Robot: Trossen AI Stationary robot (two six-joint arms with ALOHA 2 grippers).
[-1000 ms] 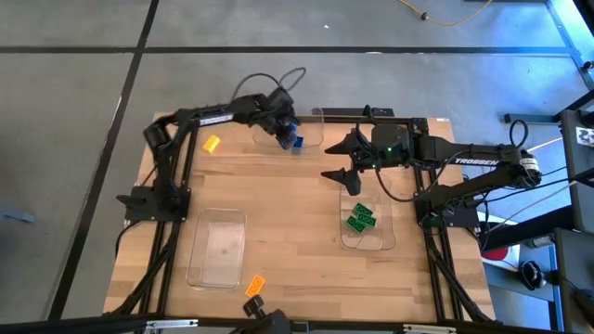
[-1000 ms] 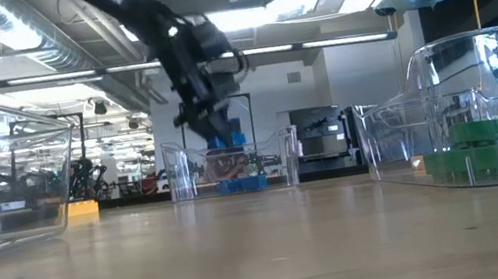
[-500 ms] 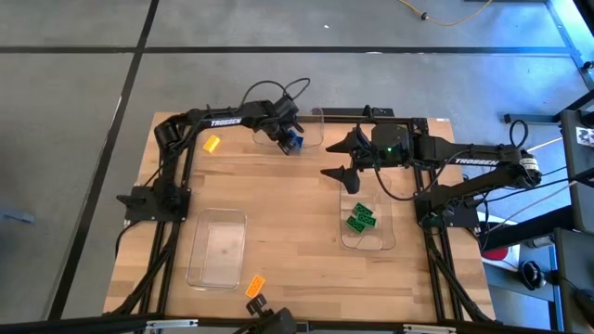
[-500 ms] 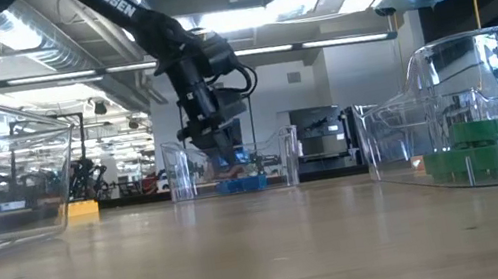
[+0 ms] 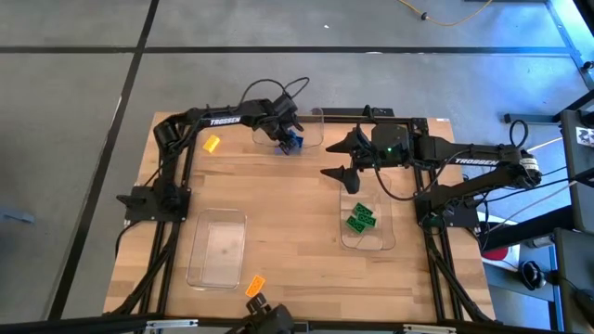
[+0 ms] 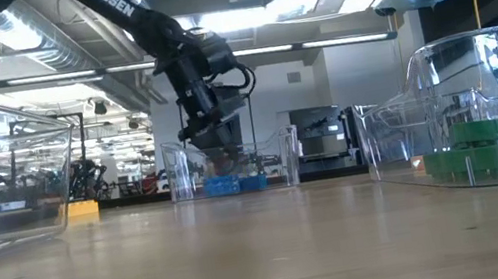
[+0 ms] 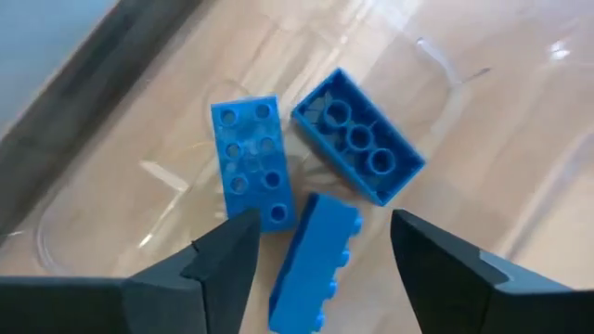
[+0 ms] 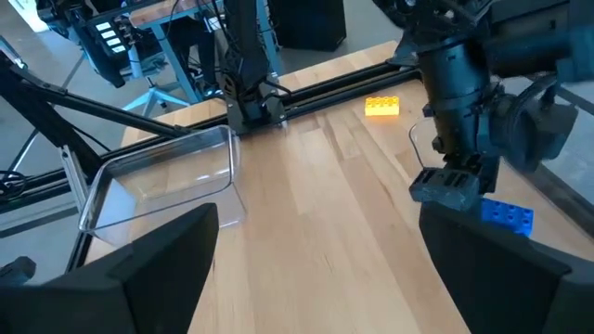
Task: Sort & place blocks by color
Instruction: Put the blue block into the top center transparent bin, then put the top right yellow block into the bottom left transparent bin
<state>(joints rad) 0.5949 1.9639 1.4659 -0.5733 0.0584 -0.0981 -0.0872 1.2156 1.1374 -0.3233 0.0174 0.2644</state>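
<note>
My left gripper (image 7: pixel 320 278) is open above the clear far tray (image 5: pixel 314 118). Three blue blocks lie in that tray: one studs-up (image 7: pixel 246 162), one upside down (image 7: pixel 360 148), and one on its side (image 7: pixel 316 255) below the gap between my fingers, touching neither. My right gripper (image 5: pixel 340 159) hangs open and empty over the table, right of the far tray. Green blocks (image 5: pixel 360 218) lie in the right tray (image 5: pixel 367 243). One orange-yellow block (image 5: pixel 212 144) lies on the table at the far left, another (image 5: pixel 254 286) near the front edge.
An empty clear tray (image 5: pixel 218 246) stands at the near left. The middle of the wooden table (image 5: pixel 288 213) is bare. Dark arm frames run along the table's left and right sides.
My left gripper has carried a blue block down into the far tray and let go of it. The block now lies on its side in the tray beside the other two blue blocks.
</note>
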